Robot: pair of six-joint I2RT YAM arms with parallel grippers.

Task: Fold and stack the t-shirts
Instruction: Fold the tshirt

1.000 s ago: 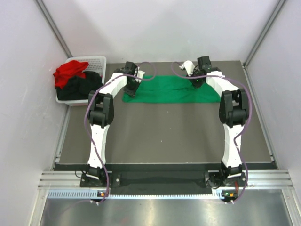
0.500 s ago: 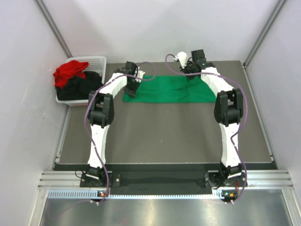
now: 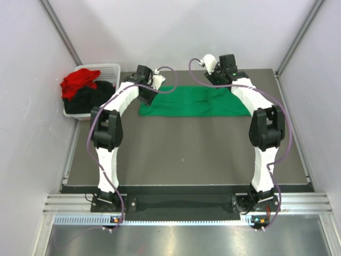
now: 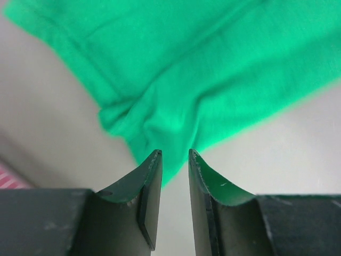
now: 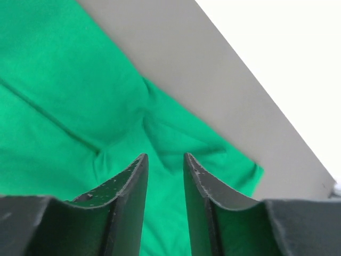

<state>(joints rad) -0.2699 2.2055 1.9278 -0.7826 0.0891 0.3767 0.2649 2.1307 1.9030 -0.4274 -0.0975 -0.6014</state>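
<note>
Dark tabletop (image 3: 186,154) has the green t-shirt (image 3: 194,101) across its upper middle, flattened into a wide strip, rumpled at the ends. The red t-shirt (image 3: 79,81) and black t-shirt (image 3: 88,101) sit heaped in the white basket (image 3: 109,66), upper left. Mid-fold, I'd say. Left gripper (image 4: 175,153) and right gripper (image 5: 163,156) hover over its ends, fingers slightly parted, pinching nothing. Next they'd need to drop and nip cloth.

You have a plain bright green shirt (image 3: 194,101) on a dull grey-brown bench (image 3: 186,152). In the white lattice basket (image 3: 110,69), the red shirt (image 3: 79,82) lies over the black shirt (image 3: 91,101). Both arms (image 3: 109,160) are white with black joints and purple cables (image 3: 191,72). The left claw (image 4: 175,154) and right claw (image 5: 164,157) are black.
</note>
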